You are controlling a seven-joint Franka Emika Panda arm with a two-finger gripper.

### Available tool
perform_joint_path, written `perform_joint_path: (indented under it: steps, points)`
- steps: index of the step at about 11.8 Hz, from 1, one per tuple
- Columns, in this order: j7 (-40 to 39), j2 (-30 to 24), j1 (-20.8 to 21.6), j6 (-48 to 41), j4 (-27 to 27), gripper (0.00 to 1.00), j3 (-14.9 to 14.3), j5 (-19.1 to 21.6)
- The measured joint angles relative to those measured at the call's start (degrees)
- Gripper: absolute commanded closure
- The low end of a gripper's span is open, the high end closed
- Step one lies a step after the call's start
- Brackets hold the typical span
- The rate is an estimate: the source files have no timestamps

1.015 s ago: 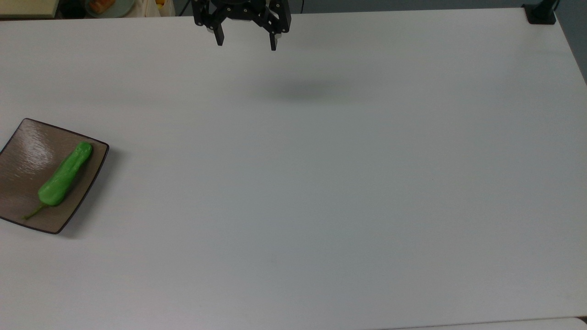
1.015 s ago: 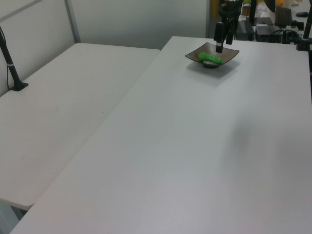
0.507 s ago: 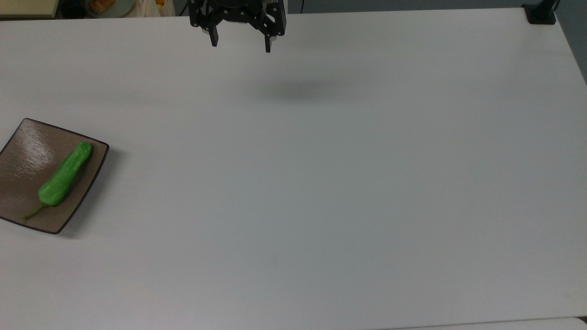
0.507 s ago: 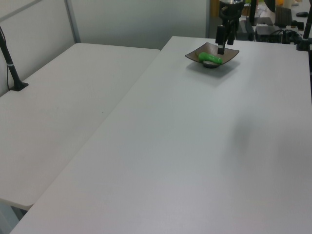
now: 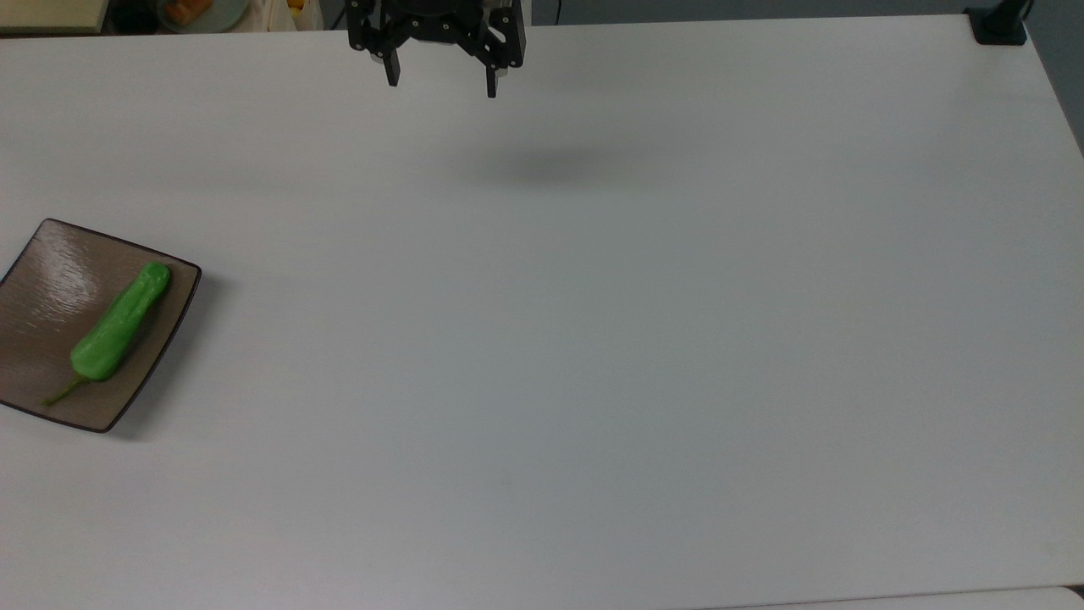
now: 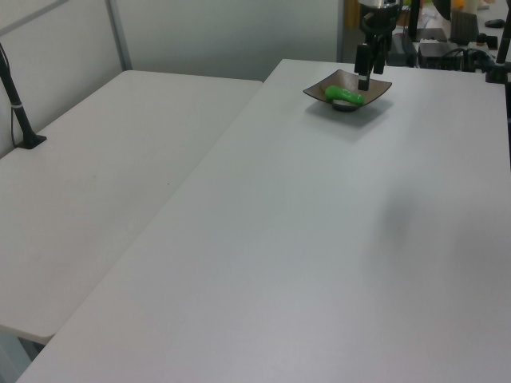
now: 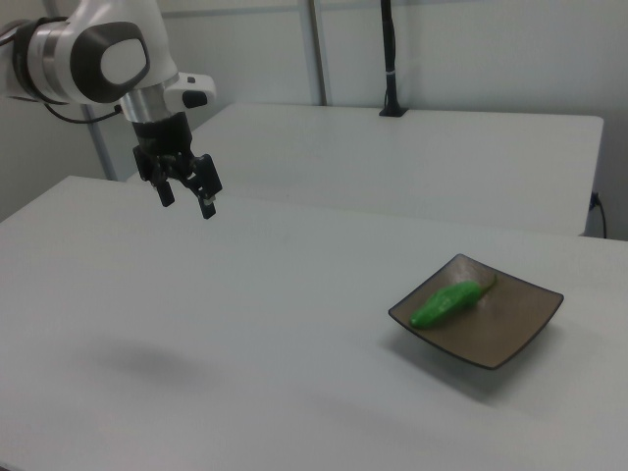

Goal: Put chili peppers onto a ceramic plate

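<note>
White worktop is filling most of the scene, with a second white table standing beside it in the left view. At the top view's left edge the ceramic plate is sitting on the worktop, and its left corner is cut off by the border there. The chili pepper is lying diagonally on the plate, resting on its surface, with the thin stem pointing toward the plate's lower corner in the top view.

I am holding my gripper in the air above the far side of the worktop, well apart from the plate. My fingers are spread wide and are gripping nothing. In the top view my arm is cut off by the upper border. A soft shadow is lying on the worktop under me.

In the left view my gripper is overlapping the plate, so it is hiding part of it. In the right view my gripper is hanging high at the right view's left, and the pepper is lying on the plate at the right view's right.
</note>
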Motion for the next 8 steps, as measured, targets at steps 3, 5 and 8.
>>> perform_joint_path:
  steps: [3, 5, 8]
  points:
    - [-0.07, -0.01, 0.00, 0.00, -0.15, 0.00, -0.03, -0.07]
    - [-0.81, -0.04, 0.01, 0.00, -0.42, 0.00, -0.03, -0.12]
    - [-2.60, -0.26, 0.01, 0.00, -0.96, 0.00, -0.03, -0.12]
